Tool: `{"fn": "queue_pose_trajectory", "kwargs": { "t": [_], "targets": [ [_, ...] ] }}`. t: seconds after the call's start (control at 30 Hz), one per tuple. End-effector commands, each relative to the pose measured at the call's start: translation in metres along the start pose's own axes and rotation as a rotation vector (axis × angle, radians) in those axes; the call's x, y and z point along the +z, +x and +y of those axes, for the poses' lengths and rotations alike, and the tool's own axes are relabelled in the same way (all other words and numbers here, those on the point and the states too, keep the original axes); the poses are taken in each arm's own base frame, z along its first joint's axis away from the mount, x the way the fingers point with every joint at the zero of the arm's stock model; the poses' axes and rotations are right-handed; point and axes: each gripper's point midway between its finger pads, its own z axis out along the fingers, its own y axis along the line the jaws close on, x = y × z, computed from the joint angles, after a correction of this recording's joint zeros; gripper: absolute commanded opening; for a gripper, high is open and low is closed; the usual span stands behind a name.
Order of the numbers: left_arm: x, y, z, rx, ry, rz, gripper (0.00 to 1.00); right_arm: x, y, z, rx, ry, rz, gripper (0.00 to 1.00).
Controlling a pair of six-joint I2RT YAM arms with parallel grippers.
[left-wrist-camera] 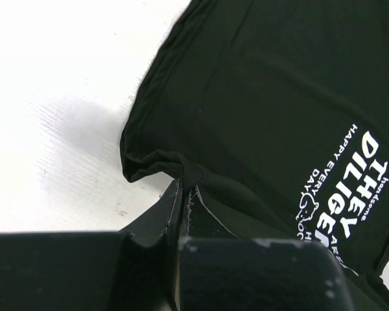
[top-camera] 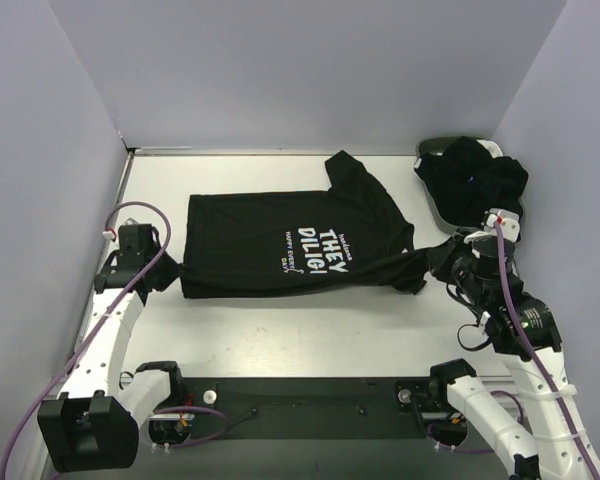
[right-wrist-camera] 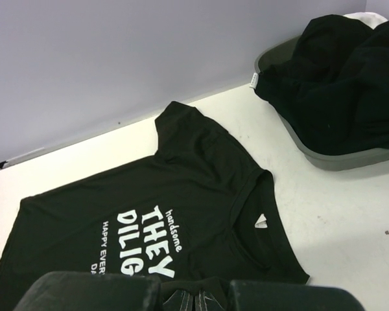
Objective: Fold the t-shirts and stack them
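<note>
A black t-shirt with white lettering lies spread on the white table, collar to the right. My left gripper is shut on its near hem corner, and the cloth bunches at the fingertips. My right gripper is shut on the near shoulder end of the lettered t-shirt, with cloth pinched at its jaws. The near edge runs stretched between the two grippers. More black t-shirts are heaped in the basket, and a bit of white garment shows behind them.
The dark oval basket stands at the back right by the wall, and its grey rim is close to the right arm. Purple walls close the left, back and right sides. A dark base plate runs along the near edge.
</note>
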Motion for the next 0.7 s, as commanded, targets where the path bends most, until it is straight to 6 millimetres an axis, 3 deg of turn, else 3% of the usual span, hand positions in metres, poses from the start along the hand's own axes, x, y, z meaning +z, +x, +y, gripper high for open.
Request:
{"fn": "queue_pose_trajectory", "kwargs": {
  "t": [0.0, 0.17, 0.33, 0.67],
  "targets": [
    [-0.006, -0.003, -0.016, 0.017, 0.06, -0.018, 0.0, 0.0, 0.006, -0.01, -0.01, 0.029, -0.002, 0.0],
    [-0.014, 0.012, -0.024, 0.052, 0.087, -0.009, 0.0, 0.007, 0.016, -0.013, -0.016, 0.04, 0.033, 0.0],
    [-0.005, 0.023, -0.024, 0.064, 0.072, 0.014, 0.0, 0.017, 0.015, -0.008, -0.014, 0.04, 0.05, 0.0],
    [0.017, 0.008, -0.015, 0.07, -0.041, -0.016, 0.0, 0.045, 0.008, -0.007, 0.004, 0.076, 0.066, 0.0]
  ]
}}
